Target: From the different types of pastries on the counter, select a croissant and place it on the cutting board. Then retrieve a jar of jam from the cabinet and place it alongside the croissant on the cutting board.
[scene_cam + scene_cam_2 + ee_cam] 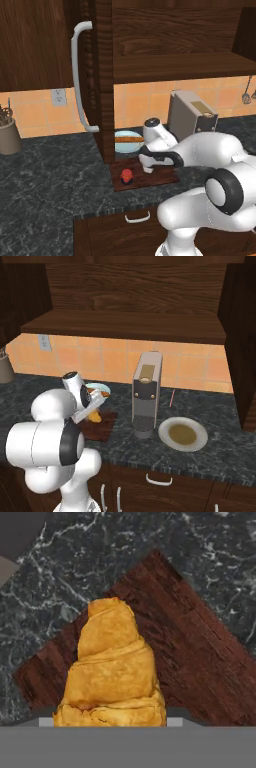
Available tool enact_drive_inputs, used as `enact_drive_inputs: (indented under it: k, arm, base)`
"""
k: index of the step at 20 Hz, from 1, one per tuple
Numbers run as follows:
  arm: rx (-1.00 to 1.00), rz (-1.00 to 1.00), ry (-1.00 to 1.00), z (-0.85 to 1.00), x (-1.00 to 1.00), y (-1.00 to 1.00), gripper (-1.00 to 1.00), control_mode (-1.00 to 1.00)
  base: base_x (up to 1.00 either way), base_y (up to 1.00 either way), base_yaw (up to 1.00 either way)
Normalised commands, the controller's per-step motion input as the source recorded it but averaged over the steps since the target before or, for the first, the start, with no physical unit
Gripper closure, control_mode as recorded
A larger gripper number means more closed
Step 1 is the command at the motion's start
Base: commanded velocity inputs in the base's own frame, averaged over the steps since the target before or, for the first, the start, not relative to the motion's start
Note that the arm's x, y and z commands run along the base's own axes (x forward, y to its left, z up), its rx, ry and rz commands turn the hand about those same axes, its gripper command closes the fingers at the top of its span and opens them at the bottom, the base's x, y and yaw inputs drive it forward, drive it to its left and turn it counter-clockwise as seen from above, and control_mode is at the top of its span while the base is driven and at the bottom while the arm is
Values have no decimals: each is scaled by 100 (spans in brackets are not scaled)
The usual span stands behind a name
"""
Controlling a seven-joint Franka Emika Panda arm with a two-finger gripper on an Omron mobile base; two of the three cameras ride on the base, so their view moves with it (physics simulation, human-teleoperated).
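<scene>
The claw hangs low over the cutting board on the dark marbled worktop, its fingers clamped on the croissant, which sits just above the board's wood. The jar of jam stands on the board's near left part, below the open cabinet

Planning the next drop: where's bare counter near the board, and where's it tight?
Bare counter runs from the cutting board left toward the utensil pot. Another patch lies in front of the coffee machine and the plate. Tight on the board: jam jar, croissant and gripper crowd it.
</scene>
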Motion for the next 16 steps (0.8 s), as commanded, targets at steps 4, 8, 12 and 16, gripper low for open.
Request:
enact_drive_inputs:
  k: [4,8,12,16]
  arm:
    - [6,26,1,-37,13,0,100,-100]
    - [0,24,1,-45,32,0,100,-100]
    - [0,23,0,-60,49,0,100,-100]
    - [0,17,5,-35,44,3,-100,-100]
  base:
    - [0,0,0]
    - [0,0,0]
    - [0,0,0]
    - [0,0,0]
